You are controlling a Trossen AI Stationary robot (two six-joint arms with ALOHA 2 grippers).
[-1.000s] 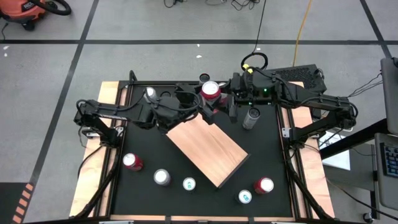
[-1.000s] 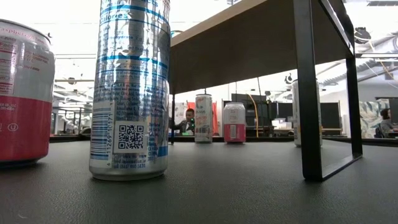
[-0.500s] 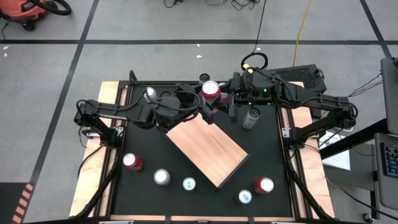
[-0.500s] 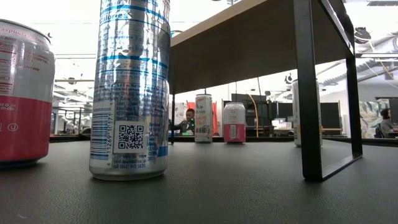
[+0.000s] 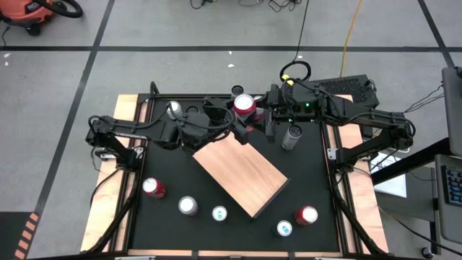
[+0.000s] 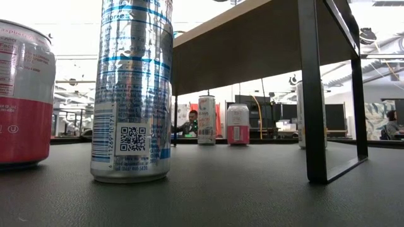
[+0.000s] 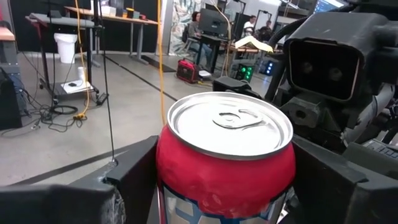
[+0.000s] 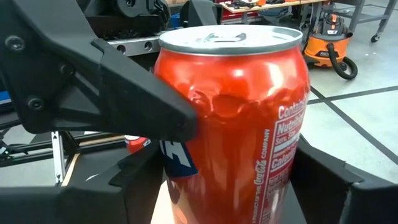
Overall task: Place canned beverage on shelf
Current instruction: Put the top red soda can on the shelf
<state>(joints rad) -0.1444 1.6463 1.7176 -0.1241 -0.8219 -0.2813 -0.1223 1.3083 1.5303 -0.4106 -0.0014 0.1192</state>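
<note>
Above the shelf's (image 5: pixel 240 172) far corner, near the tabletop's far edge, both grippers clamp one red can (image 5: pixel 244 105): left gripper (image 7: pixel 214 186) and right gripper (image 8: pixel 230 180) each pinch its dented sides, seemingly a handover before placing

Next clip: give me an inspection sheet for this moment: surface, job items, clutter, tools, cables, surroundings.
Surface: black table, wooden strips at the sides.
Job items: red can above the wooden shelf's far corner, dented where gripped.
Clutter: loose cans, e.g. a red one and a silver one.
Tools: left tool and right tool both bracket the red can.
Cables: yellow cable on the floor.
Surroundings: orange vacuum; people at desks.
</note>
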